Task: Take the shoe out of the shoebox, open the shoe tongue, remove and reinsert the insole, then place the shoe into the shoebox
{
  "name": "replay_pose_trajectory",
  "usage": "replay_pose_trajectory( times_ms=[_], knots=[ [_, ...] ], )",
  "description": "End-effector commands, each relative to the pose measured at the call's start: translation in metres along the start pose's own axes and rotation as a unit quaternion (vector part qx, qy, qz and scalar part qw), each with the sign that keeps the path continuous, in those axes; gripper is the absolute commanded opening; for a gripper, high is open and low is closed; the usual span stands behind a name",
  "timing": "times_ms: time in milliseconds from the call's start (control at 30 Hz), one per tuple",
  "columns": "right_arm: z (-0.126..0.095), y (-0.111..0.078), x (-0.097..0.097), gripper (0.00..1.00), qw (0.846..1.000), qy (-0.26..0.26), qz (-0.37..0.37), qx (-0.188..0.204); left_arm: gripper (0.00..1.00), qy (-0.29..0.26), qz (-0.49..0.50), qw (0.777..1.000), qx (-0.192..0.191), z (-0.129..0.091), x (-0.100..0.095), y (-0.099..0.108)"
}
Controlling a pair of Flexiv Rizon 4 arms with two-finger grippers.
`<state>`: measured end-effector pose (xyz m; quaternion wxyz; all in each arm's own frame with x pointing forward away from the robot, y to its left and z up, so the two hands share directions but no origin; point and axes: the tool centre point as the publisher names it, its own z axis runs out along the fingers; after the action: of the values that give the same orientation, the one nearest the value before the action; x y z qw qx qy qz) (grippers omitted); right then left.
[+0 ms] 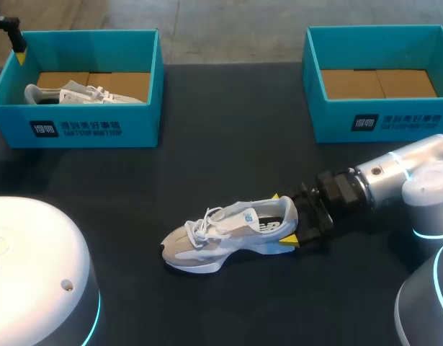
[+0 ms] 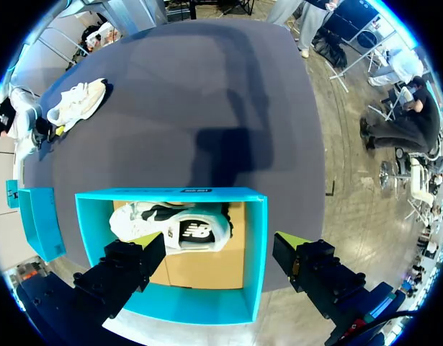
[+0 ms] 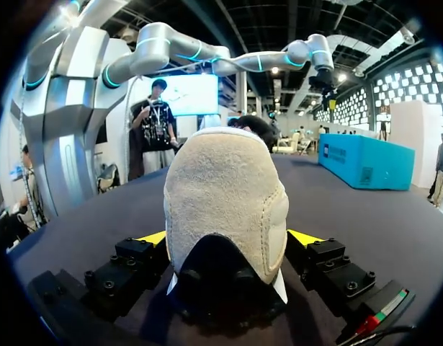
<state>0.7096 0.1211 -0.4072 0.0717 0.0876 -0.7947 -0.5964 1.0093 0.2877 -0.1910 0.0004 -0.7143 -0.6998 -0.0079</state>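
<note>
beige suede heel (image 3: 225, 202) of upright grey-white laced sneaker (image 1: 228, 234), snug between right fingers (image 3: 153, 238)

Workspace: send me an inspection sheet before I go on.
Surface: dark table, flat.
Job's things: shoe upright mid-table; right shoebox holds no shoe; left shoebox holds a second shoe.
Clutter: nothing seen.
Tools: right tool shut on the shoe's heel; left tool open above the left shoebox.
Cables: thin lead on the right tool's body; none seen on the table.
Surroundings: nothing seen reaching over the table.
</note>
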Motion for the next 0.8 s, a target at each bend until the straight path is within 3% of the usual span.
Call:
replay_pose_trajectory(
  times_ms=[33,800],
  knots=[
    [0.0036,-0.0029,-0.0015,1.0,1.0,0.003,0.001,0.0,1.0,0.002,0.0,1.0,0.0,-0.0006,0.0002,-0.0002],
    [0.0095,-0.0067,-0.0026,1.0,1.0,0.004,-0.003,-0.006,1.0,0.002,0.0,1.0,0.0,-0.0006,0.0002,-0.0002]
  ],
)
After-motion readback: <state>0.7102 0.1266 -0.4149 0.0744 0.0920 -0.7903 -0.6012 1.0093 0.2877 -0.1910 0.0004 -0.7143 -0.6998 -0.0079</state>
